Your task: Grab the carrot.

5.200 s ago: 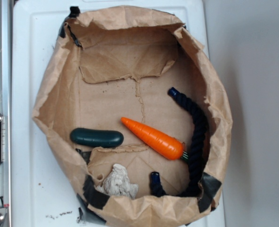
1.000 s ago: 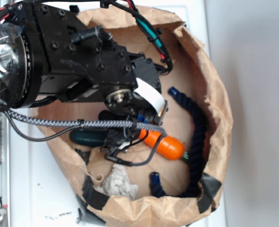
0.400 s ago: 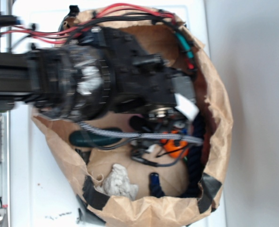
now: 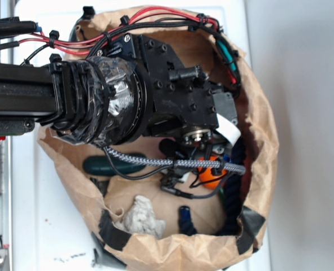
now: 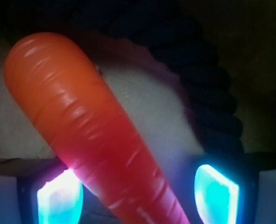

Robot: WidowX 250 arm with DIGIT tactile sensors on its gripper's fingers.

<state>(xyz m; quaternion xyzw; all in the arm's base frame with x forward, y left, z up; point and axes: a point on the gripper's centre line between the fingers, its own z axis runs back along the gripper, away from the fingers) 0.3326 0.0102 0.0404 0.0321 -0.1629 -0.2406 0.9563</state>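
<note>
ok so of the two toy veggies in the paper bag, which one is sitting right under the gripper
The orange carrot, between the gripper fingers in the wrist view. The dark green cucumber lies off to the side, clear of the fingers.

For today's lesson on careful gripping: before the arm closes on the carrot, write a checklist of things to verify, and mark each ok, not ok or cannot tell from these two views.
1. carrot lies between the two lit fingers: ok, in the wrist view.
2. gripper is open: ok, a gap shows on the right side.
3. Carrot centred in the gap: not ok, it sits against the left finger.
4. rope clear of the fingers: ok, it lies beyond them.
5. cucumber out of the way: ok.
6. Fingers low enough around the carrot: cannot tell.
</note>
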